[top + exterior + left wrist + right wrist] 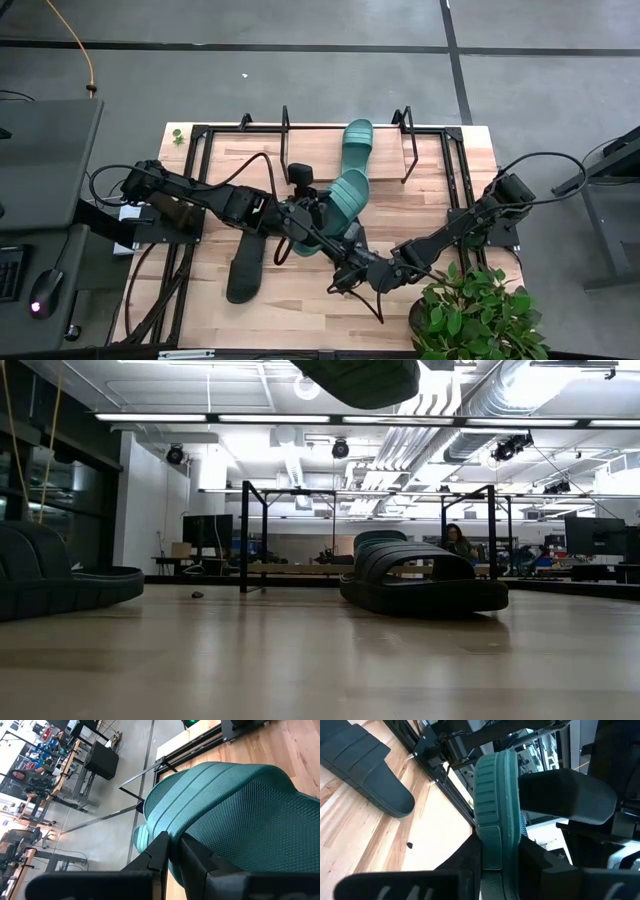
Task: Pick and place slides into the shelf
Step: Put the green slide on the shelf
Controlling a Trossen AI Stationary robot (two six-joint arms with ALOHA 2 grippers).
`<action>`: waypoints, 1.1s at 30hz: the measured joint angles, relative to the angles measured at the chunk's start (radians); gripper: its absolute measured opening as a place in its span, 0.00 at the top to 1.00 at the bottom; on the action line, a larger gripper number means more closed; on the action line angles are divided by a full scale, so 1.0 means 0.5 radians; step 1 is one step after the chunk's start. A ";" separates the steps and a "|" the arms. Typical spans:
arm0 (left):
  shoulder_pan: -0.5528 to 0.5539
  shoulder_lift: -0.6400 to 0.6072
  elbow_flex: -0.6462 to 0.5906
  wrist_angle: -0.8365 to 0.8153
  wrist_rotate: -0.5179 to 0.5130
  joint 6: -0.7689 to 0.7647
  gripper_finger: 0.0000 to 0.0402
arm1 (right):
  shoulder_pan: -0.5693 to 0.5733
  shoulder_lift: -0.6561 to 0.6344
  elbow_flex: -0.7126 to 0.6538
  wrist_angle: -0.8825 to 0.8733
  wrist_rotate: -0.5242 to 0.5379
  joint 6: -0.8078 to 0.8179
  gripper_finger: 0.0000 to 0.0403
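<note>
Teal slide (345, 195) is held up off the worktop (440, 205) near its middle, gripped from both sides. Its strap is ribbed in broad bands and the footbed has a fine dotted mesh texture (250, 815); the sole edge is grooved (492, 805). Left claw (300, 222) is clamped on the strap edge, fingers (162, 855) pinching the teal rim. Right claw (352, 268) is closed on the sole edge, which runs upright between its fingers (530, 855).

Second teal slide (356, 143) lies on the shelf (300, 150), a light wooden board with thin black frame bars at each end, along the far side of the worktop. One black slide (243, 268) lies flat on the worktop just beside the left arm; smooth, matte, rounded toe. Another black slide (425, 580) with a ribbed strap rests on the boards in the low view. Leafy green plant (475, 315) stands at the near right corner, under the right arm.
</note>
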 joint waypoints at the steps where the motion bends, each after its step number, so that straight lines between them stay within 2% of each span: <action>1: 0.000 -0.006 0.000 -0.003 -0.007 -0.002 0.93 | 0.000 0.000 0.000 0.005 0.012 0.007 0.84; 7: -0.001 -0.057 0.001 -0.050 -0.014 0.013 0.88 | -0.001 -0.002 0.000 0.013 0.061 0.013 0.84; 16: -0.057 -0.167 0.002 -0.218 -0.054 -0.055 0.62 | 0.000 -0.003 0.003 -0.015 0.152 0.035 0.84; 21: -0.164 -0.187 0.002 -0.384 -0.059 -0.138 0.53 | -0.005 -0.028 0.008 -0.034 0.139 0.117 0.84; 24: -0.262 -0.181 0.000 -0.484 -0.089 -0.192 0.52 | -0.013 -0.077 0.010 -0.124 0.065 0.220 0.84; 30: -0.463 -0.183 0.000 -0.615 -0.101 -0.333 0.56 | -0.026 -0.219 0.011 -0.430 -0.271 0.511 0.84; 33: -0.550 -0.183 0.000 -0.640 -0.100 -0.391 0.58 | -0.038 -0.262 0.011 -0.522 -0.319 0.590 0.84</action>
